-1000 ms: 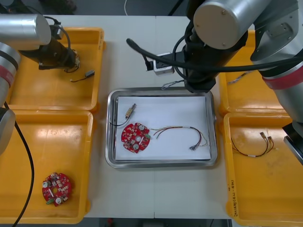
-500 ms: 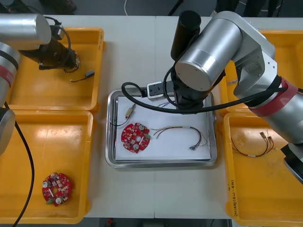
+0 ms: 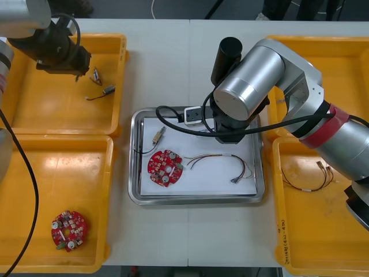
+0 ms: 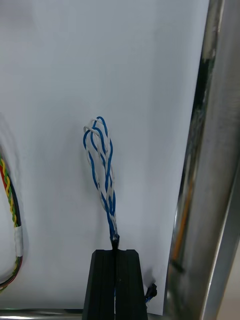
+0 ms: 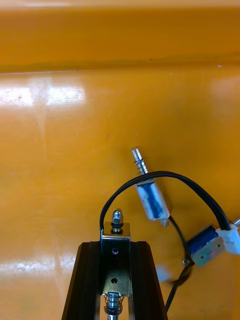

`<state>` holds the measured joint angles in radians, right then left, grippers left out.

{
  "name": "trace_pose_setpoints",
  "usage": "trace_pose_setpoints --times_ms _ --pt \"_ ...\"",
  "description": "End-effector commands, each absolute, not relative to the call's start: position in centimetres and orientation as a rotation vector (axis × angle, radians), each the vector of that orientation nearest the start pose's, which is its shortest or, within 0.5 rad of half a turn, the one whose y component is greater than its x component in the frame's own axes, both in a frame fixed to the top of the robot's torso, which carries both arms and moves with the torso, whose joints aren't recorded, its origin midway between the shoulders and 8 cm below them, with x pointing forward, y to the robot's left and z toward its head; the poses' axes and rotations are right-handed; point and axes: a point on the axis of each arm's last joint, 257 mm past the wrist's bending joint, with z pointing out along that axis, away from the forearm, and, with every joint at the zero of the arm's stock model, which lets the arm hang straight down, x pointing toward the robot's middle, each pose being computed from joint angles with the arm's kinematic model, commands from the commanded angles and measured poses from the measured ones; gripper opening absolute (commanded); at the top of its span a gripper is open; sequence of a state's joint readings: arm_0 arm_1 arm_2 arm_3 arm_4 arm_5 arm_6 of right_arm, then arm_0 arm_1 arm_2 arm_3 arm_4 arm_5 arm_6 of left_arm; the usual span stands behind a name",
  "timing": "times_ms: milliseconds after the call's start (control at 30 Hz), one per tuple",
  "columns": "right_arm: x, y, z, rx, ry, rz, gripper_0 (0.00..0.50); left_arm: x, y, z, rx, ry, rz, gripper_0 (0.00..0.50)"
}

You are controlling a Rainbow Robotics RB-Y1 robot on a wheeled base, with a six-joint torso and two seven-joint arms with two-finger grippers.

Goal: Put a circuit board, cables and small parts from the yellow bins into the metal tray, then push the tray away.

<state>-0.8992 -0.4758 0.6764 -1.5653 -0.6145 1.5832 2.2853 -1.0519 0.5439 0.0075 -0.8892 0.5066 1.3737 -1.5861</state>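
Light table [image 3: 173,57] bears the bin [image 3: 34,115] under the left gripper [image 5: 116,245] and the tray [image 3: 134,173] under the right gripper [image 4: 116,252]. The right gripper is pressed tight on one end of the blue-white cable [image 4: 102,165]. The cable's twisted loop reaches ahead of the fingers over the white lining, with the tray wall close on one side and the red-yellow cable [image 4: 10,200] off to the other. I judge it best to lower until the loop rests flat, let go clear of the wall and the board [image 3: 165,168], then lift straight up so nothing clings. The left gripper pinches a part [image 5: 116,235], and a black cable [image 5: 165,176] arches ahead of it.

A second ago the right arm stood high over the tray's far part. Now it is low over the tray. The left has shifted toward its bin's far edge.
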Motion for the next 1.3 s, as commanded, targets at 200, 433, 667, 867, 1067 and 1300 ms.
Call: trace_pose_setpoints --times_ms 200,433,667,867,1067,1300 --pt "50.7 -8.2 -24.5 -1.971 1.951 -0.405 0.0 62.9 34.5 -7.6 0.162 2.5 0.071 0.0" --pt "50.7 -8.2 -25.0 -1.977 1.953 -0.405 0.149 60.7 34.4 -6.0 0.1 2.544 0.086 0.0" --pt "50.1 -8.3 -25.3 -1.982 1.978 -0.387 0.5 58.2 33.2 -5.3 0.08 2.57 0.093 0.0" --pt "49.6 -8.2 -24.9 -1.987 1.983 -0.389 0.5 56.5 32.3 -5.1 0.106 2.579 0.107 0.0" --pt "49.2 -8.1 -23.5 -1.993 1.956 -0.446 0.5 54.9 31.5 -5.1 0.123 2.582 0.112 0.001" --pt "49.6 -7.7 -21.9 -1.965 1.908 -0.519 0.5 54.5 30.3 -4.8 0.123 2.556 0.092 0.001"
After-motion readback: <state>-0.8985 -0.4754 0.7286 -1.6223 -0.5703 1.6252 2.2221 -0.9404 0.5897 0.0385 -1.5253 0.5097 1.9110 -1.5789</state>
